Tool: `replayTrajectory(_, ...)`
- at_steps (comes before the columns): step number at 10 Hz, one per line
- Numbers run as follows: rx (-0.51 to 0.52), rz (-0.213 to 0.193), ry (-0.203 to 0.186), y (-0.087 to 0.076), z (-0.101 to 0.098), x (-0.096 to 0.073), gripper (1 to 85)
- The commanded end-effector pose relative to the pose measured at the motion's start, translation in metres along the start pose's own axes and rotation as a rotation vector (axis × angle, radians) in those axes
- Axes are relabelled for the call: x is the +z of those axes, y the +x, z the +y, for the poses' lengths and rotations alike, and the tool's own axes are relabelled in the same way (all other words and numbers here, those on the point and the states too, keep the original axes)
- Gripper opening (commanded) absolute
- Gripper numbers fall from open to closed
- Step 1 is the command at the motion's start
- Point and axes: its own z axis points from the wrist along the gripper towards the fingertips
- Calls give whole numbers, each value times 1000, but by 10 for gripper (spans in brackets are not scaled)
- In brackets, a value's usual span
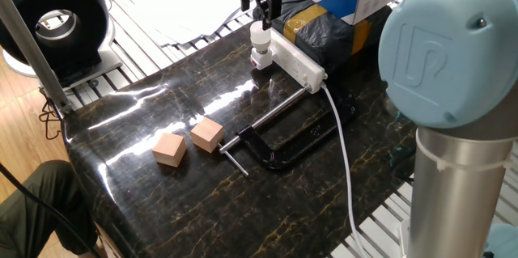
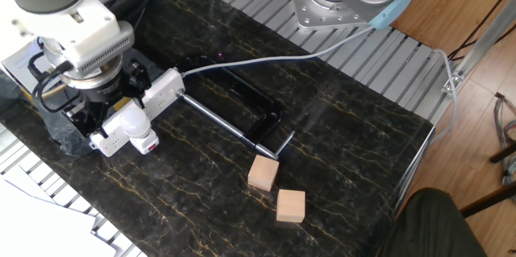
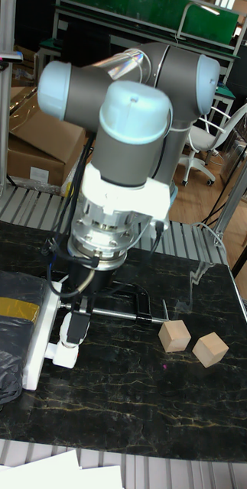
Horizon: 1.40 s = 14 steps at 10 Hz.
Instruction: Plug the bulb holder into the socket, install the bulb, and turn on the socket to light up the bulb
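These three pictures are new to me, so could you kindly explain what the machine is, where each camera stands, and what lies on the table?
It is a single robot arm with a two-finger gripper at its end. Two cameras look at the dark table from opposite sides; the tall picture faces the arm head-on. On the table lie a white socket strip with its cable, a black clamp and two wooden cubes. Partway along the strip stands the bulb holder with the bulb on top. The gripper sits right at the bulb's top, fingers on either side, but I cannot tell whether it grips it. The bulb looks unlit.
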Motion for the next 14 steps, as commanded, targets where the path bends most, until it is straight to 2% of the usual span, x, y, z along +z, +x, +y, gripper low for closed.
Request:
replayTrajectory(1, -12, -9, -15, -6, 5, 12, 747)
replayTrajectory(2, -14, 2, -18, -6, 7, 15, 747)
replayTrajectory(4, -28, -3, -55, -7, 20, 16, 750)
replayTrajectory(6, -52, -3, -62, -6, 23, 16, 750)
replayTrajectory(7, -71, 1, -56, -6, 22, 16, 747)
replayTrajectory(9, -92, 11, -18, -3, 14, 19, 737)
replayTrajectory(14, -114, 15, 5, -4, 10, 19, 693)
